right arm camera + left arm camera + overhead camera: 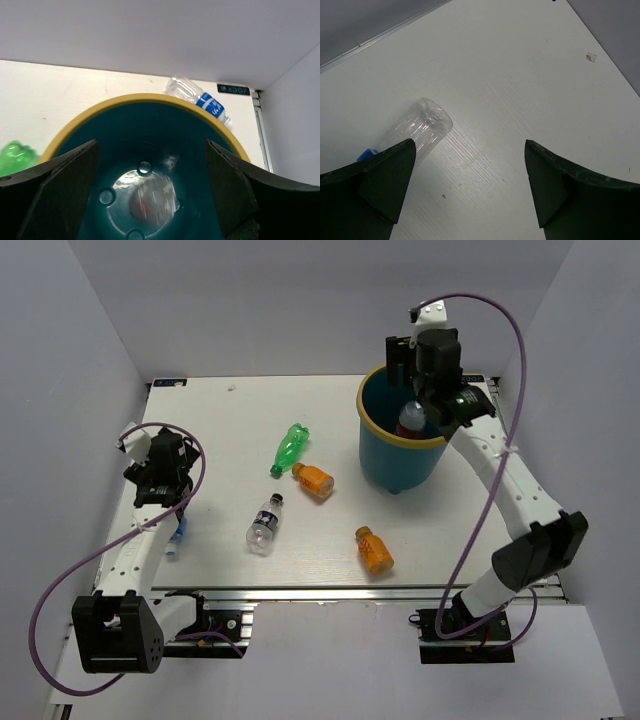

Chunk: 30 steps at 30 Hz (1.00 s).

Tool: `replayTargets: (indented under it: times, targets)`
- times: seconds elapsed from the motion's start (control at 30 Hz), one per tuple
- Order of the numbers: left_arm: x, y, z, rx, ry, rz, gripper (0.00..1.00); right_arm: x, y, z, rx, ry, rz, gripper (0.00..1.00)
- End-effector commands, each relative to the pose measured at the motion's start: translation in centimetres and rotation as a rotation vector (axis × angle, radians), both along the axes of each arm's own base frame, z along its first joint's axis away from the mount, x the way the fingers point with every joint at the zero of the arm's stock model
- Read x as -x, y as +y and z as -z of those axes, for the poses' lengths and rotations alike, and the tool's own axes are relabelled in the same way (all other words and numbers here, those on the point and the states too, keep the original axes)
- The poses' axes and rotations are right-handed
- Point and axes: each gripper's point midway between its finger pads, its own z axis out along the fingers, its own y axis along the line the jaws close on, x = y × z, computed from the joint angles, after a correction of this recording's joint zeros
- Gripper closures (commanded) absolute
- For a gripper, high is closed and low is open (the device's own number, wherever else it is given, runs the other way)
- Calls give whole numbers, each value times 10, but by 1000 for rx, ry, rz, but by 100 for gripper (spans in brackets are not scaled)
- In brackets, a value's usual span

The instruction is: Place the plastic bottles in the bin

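The teal bin with a yellow rim stands at the back right. My right gripper hangs open over its mouth, jaws wide in the right wrist view. A clear bottle with a red label is inside the bin, blurred at the bottom. On the table lie a green bottle, two orange bottles and a clear bottle with a dark label. My left gripper is open and empty above the table, next to a clear bottle with blue on it.
A clear bottle with a blue label lies just beyond the bin's far rim, near the table's back right corner. The green bottle shows left of the bin. Grey walls close in the table at the back and sides.
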Motion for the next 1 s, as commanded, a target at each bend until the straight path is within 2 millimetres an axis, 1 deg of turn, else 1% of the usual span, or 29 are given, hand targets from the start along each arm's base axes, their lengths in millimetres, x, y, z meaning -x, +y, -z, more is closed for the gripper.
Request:
replayTargets:
  times: [0.0,0.07,0.1,0.13,0.17,0.2,0.23,0.27,0.3,0.33,0.37,0.4,0.47,0.5,0.53,0.57,0.6,0.63,0.67,0.73,0.8,0.83,0.9,0.93,0.97]
  targets:
    - [-2,4,-18,-5,-36,-26,2,31,7,-72,-96,-131,-114,11]
    - [-2,3,-19,-3,-37,-21,2,49,19,-81,-100,-126,-218,11]
    - [-3,3,-19,-2,-36,-22,2,58,30,-81,-95,-114,-285,11]
    - [-2,3,-19,-2,-33,-22,2,72,51,-74,-93,-81,-407,11]
    - [-2,3,-19,-2,-33,-23,2,86,59,-61,-75,-26,-467,11]
    - [-1,3,-18,-2,-27,-22,2,103,80,-50,-41,5,-556,11]
    - [-1,3,-20,-2,-29,-22,2,114,90,-37,-22,42,-595,11]
    - [-2,2,-21,0,-30,-19,2,123,92,-10,21,112,-582,11]
    - [-1,2,-21,2,-30,-17,2,140,112,5,47,143,-619,11]
    - [-1,1,-21,2,-29,-15,2,144,111,18,78,165,-587,11]
    - [-1,1,-22,3,-31,-10,2,154,118,47,109,226,-594,11]
    - [0,1,-22,2,-29,-10,2,173,134,63,104,270,-638,11]
    - [0,0,-24,6,-35,-6,2,191,145,92,104,349,-677,11]
    - [0,-1,-24,6,-38,-1,2,203,150,119,127,403,-701,11]
    - [0,-1,-24,7,-40,2,2,208,153,137,103,451,-682,11]
    - [-1,-3,-25,9,-42,18,2,215,151,163,129,508,-677,11]
    - [-2,-4,-24,11,-39,21,2,219,147,179,147,552,-666,11]
    - [-2,-5,-24,14,-37,26,2,219,141,199,171,608,-612,11]
    - [-3,-5,-24,15,-37,29,2,220,134,212,190,643,-566,11]
    - [-3,-6,-22,17,-27,35,2,223,110,245,272,720,-463,11]
    - [-3,-5,-22,14,-18,29,2,229,102,262,273,761,-423,11]
    - [-3,-5,-22,15,-16,27,2,236,98,276,280,795,-428,11]
    - [-2,-5,-22,15,-11,29,2,244,95,288,267,827,-422,11]
    - [-2,-5,-23,15,-14,29,2,251,87,301,283,853,-412,11]
    - [-2,-5,-23,15,-16,29,2,253,82,306,282,861,-391,11]
